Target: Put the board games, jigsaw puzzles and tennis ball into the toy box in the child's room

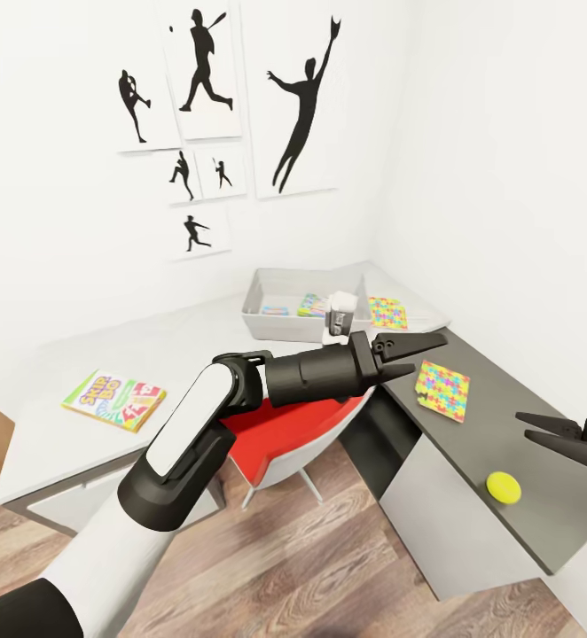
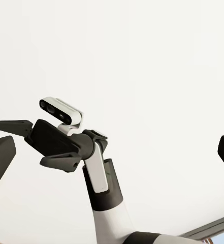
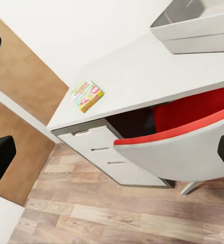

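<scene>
The pale grey toy box [image 1: 262, 326] stands in the table's corner with flat colourful things [image 1: 311, 306] inside; what they are is unclear. One jigsaw puzzle [image 1: 387, 312] lies beside the box and another [image 1: 442, 390] on the dark side table. The tennis ball [image 1: 504, 486] rests near that table's front edge. A small yellow, green and red board game [image 1: 114, 400] [image 3: 87, 95] lies on the pale desk at the left. My left gripper [image 1: 428, 353] hangs open and empty in front of the box, just beyond the second puzzle's far edge. Over the side table, my right gripper [image 1: 524, 426] [image 2: 20, 143] is open and empty.
A red chair [image 1: 293, 434] [image 3: 193, 117] with a grey shell is pushed under the desk, below my left forearm. White drawers [image 3: 106, 152] sit under the desk's left end. Baseball-player silhouettes [image 1: 302, 106] hang on the white wall. Wood-plank floor [image 1: 329, 567] lies in front.
</scene>
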{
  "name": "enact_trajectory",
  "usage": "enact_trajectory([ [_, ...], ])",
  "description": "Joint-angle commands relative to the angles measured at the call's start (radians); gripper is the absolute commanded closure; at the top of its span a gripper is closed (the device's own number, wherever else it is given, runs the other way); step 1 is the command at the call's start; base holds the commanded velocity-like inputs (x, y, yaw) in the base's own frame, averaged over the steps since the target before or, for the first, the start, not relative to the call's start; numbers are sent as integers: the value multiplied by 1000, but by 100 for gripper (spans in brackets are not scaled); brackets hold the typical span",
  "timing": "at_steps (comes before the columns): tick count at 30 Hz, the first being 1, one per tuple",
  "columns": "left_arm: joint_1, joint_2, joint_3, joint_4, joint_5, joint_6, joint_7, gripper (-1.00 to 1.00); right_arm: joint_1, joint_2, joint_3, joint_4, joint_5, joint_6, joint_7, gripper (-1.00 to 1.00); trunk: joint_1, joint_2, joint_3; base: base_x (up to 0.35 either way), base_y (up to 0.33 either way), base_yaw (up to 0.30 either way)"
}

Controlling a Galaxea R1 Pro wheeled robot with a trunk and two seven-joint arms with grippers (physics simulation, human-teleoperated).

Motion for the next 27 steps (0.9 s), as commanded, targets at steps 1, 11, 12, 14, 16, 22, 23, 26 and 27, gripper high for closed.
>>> enact_trajectory([
  [1, -1, 0, 0, 0, 11, 2, 10, -100, -1, 0, 0, 0, -4, 6, -1, -100, 1, -2, -2, -4, 2, 132],
  [11, -1, 0, 1, 0, 10, 2, 11, -100, -1, 0, -1, 0, -3, 7, -3, -100, 1, -2, -2, -2, 1, 200],
  [12, -1, 0, 1, 0, 10, 2, 11, -100, -1, 0, -1, 0, -3, 7, -4, -100, 1, -2, -2, -1, 0, 257],
  [14, -1, 0, 1, 0, 10, 2, 12, -100, -1, 0, -1, 0, -3, 7, -4, -100, 1, -2, -2, -1, 0, 260],
  [16, -1, 0, 1, 0, 10, 2, 12, -100, -1, 0, -1, 0, -4, 7, -4, -100, 1, -2, -2, -1, 0, 269],
  [22, -1, 0, 1, 0, 9, 1, 14, -100, -1, 0, -2, 0, -3, 8, -4, -100, 1, -2, -2, 0, 0, 277],
  [23, -1, 0, 1, 0, 9, 1, 14, -100, -1, 0, -2, 0, -3, 8, -4, -100, 1, -2, -2, 0, 0, 282],
  [26, -1, 0, 1, 0, 9, 1, 14, -100, -1, 0, -2, 0, -4, 8, -4, -100, 1, -2, -2, 0, 0, 285],
  [27, -1, -1, 1, 0, 9, 1, 15, -100, -1, 0, -2, 0, -4, 8, -4, -100, 1, -2, -2, 0, 0, 286],
])
